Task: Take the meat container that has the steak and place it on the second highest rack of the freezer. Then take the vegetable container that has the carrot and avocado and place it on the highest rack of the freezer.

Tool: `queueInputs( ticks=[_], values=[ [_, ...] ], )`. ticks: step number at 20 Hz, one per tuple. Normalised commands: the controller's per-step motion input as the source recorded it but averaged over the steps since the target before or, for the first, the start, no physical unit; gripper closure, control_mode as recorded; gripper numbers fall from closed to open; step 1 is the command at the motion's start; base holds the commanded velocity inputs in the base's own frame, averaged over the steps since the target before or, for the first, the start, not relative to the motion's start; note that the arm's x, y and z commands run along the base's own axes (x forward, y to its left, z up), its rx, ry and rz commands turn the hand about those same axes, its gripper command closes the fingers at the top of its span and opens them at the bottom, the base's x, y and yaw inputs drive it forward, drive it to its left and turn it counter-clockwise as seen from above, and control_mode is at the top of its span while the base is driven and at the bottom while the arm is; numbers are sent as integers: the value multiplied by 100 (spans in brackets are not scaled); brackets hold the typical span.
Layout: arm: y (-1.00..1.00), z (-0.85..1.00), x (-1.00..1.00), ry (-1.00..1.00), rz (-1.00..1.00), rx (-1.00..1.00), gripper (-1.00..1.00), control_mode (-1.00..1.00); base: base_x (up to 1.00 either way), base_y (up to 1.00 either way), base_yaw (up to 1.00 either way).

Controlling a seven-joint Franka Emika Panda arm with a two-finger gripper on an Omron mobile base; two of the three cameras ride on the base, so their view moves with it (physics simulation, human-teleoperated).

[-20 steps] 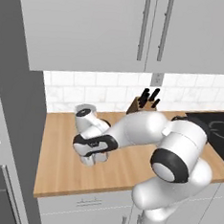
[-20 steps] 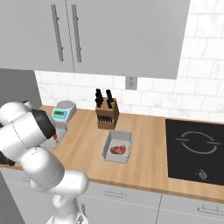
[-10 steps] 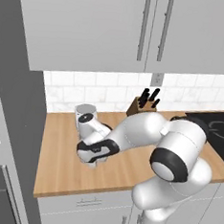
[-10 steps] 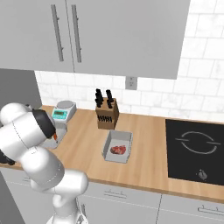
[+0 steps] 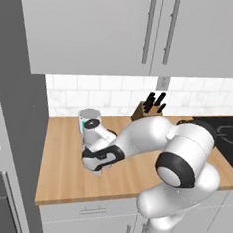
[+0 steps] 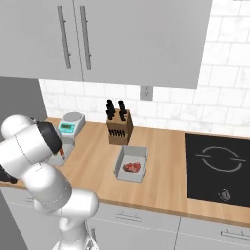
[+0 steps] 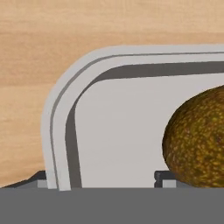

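Step in hand: I'm setting a pinch on the veg container (image 7: 61,131), at its rounded corner, on the wood counter (image 7: 87,35)
Pincer: gripper (image 7: 103,179) is low over the rim, jaws spread and astride the wall, one tip outside on the counter side, the other inside the tray; there's a clear gap betw. inner tip and wall, so nothing is pinched yet
Contents: avocado (image 7: 197,135) sits just beside the inner tip, prob. touching it; an orange sliver by the arm in the right base view looks like the carrot (image 6: 62,155), though I can't be sure
Where it is: left end of the counter, near the scale (image 6: 71,126), well apart from the knife block (image 6: 119,129)
Other tray: meat container (image 6: 132,163) w/ the steak (image 6: 132,167) lies mid-counter, left of the hob (image 6: 219,166), not yet shelved
How to do it well: I close slowly so the inner tip meets the wall, not the avocado; I keep the tips deep enough to bear below the lip
Lift: I go straight up and level, since a corner grip lets the tray sag and the avocado roll
Risk: thin wall, off-centre hold; I'd judge twist or slip likely if I swing fast
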Motion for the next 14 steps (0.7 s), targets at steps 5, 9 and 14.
queueInputs(
  ticks=[5,9,14],
  values=[
    [0,-27,9,1,5,1,100,-100,0,0,0],
    [3,0,0,5,0,0,100,-100,0,0,0],
    [8,17,-17,0,0,0,100,-100,0,0,0]
  ],
)
